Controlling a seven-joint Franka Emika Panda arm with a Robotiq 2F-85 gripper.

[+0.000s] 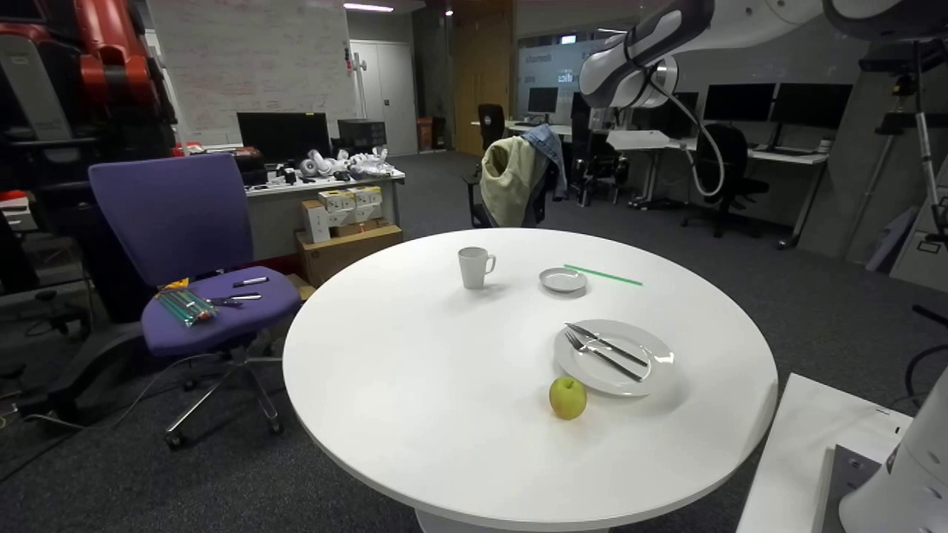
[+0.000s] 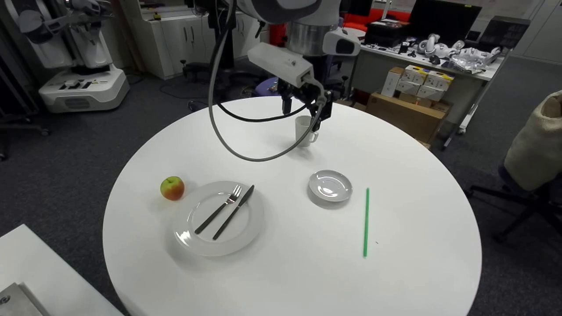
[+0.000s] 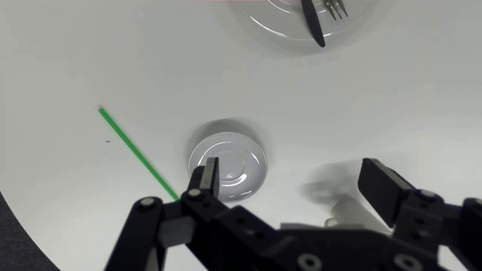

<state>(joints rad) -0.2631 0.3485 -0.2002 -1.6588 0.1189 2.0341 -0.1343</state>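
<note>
Black two-fingered hand [image 3: 292, 167] hangs empty, spread wide above round white desk [image 1: 415, 355] where tapered white ceramic mug [image 1: 472, 268] stands near small grey round saucer [image 1: 563, 279], both probably light, stiff, slick, fragile; best holds: mug body, saucer rim

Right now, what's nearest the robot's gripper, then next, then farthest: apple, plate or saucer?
In an exterior view, going out from the gripper:
1. Saucer: between the mug and the straw.
2. Plate: under the fork and knife.
3. Apple: beside the plate, on its side away from the saucer.
</note>
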